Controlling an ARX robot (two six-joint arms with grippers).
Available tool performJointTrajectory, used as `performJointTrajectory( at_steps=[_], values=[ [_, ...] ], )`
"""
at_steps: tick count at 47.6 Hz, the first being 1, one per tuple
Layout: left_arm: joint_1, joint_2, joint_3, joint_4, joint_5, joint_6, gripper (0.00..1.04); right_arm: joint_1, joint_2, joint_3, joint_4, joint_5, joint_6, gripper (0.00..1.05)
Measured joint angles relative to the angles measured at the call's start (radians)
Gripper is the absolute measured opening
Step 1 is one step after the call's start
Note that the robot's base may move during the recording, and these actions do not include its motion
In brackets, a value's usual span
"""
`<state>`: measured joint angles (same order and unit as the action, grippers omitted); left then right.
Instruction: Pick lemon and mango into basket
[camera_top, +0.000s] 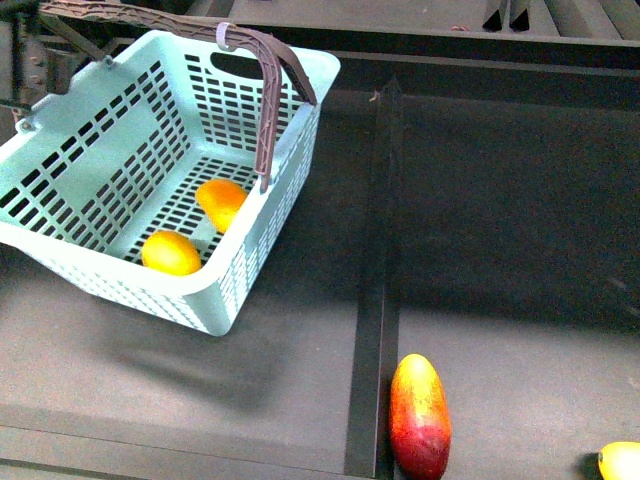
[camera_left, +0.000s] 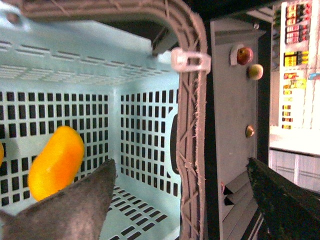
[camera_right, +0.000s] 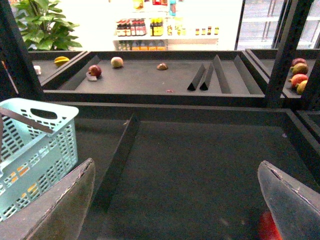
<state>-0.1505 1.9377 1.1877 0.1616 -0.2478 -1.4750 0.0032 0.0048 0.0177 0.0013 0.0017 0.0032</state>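
Only part of the left arm visible in front view. Left end effector (camera_left: 185, 200): jaws spread wide, one grey padded finger (camera_left: 75, 210) and one dark finger (camera_left: 285, 200) in frame, nothing between them. Right end effector (camera_right: 175, 200): also spread wide, both grey pads (camera_right: 65, 205) at frame edges, nothing gripped.

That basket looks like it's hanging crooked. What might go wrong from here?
1. The basket is tilted, apparently lifted by a handle that passes between the open left claw fingers; it may slip or swing.
2. The two orange-yellow fruits inside may roll toward its low corner.
3. The red-yellow mango lies against the divider strip, which may block the open right claw.
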Motion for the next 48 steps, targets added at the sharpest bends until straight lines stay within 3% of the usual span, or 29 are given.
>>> performJointTrajectory(
  at_steps=[5, 21, 22, 24, 26, 30, 37, 46, 48],
  values=[
    [0.016, -0.101, -0.072, -0.050, -0.036, 0.020, 0.99, 0.000, 0.000, 0.000, 0.000, 0.000, 0.000, 0.96],
    [0.011, -0.193, -0.109, -0.100, -0.066, 0.052, 0.98, 0.000, 0.000, 0.000, 0.000, 0.000, 0.000, 0.96],
    [0.014, -0.192, -0.127, -0.048, -0.037, 0.092, 0.96, 0.000, 0.000, 0.000, 0.000, 0.000, 0.000, 0.96],
    [0.029, -0.195, -0.243, 0.269, 0.087, 0.324, 0.85, 0.000, 0.000, 0.000, 0.000, 0.000, 0.000, 0.96],
    [0.039, -0.209, -0.378, 0.538, 0.138, 0.616, 0.75, 0.000, 0.000, 0.000, 0.000, 0.000, 0.000, 0.96],
    [0.049, -0.270, -0.536, 0.787, 0.157, 1.036, 0.59, 0.000, 0.000, 0.000, 0.000, 0.000, 0.000, 0.96],
    [0.070, -0.399, -0.671, 0.880, 0.170, 1.337, 0.36, 0.000, 0.000, 0.000, 0.000, 0.000, 0.000, 0.96],
    [0.088, -0.518, -0.838, 0.888, 0.193, 1.439, 0.03, 0.000, 0.000, 0.000, 0.000, 0.000, 0.000, 0.96],
    [0.094, -0.554, -0.870, 0.888, 0.198, 1.447, 0.04, 0.000, 0.000, 0.000, 0.000, 0.000, 0.000, 0.96]
  ],
)
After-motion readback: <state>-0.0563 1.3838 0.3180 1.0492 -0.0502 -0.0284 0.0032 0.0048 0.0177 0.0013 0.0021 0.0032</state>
